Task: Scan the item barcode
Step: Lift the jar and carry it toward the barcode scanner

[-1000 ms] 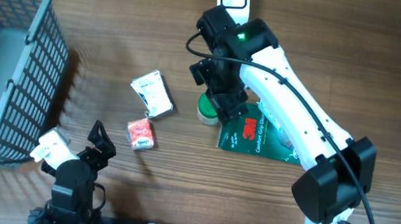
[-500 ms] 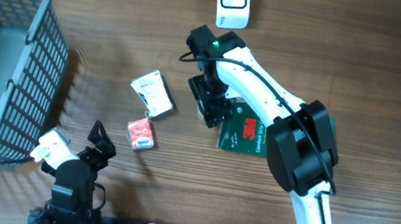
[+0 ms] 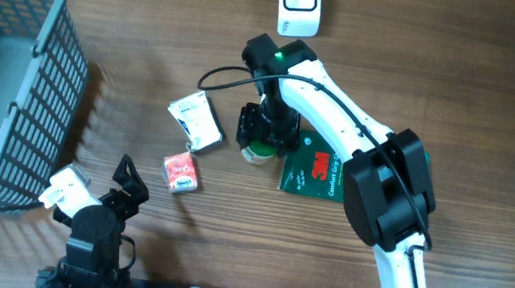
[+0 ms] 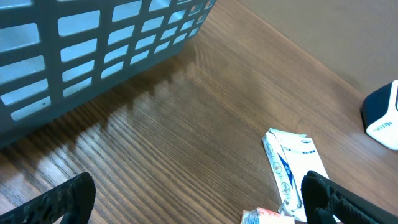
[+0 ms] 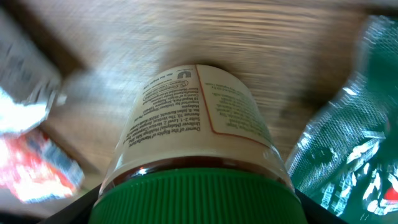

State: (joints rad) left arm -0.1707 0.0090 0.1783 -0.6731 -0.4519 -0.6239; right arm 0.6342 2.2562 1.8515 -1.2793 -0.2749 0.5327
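Since the earlier overhead view the right arm has come down lower, with the right gripper [image 3: 267, 130] sitting directly over the jar [image 3: 256, 151] near the middle of the tabletop. That is putting the arm in position for a pick-up, which looks like the step in hand: the jar has to be lifted before its code can be shown to the scanner.

The jar is standing just beside the green packet [image 3: 319, 173], with a white sachet [image 3: 195, 120] and a red packet [image 3: 181, 171] to its other side. In the right wrist view it is filling the frame: a broad green ribbed lid, a cream label carrying small print in outlined panels. No barcode is showing on this face.

Dark finger parts are flanking the lid, but whether they are pressing on it I cannot tell. The left gripper [image 4: 196, 190] is idling near the front edge, its jaws spread wide on nothing.
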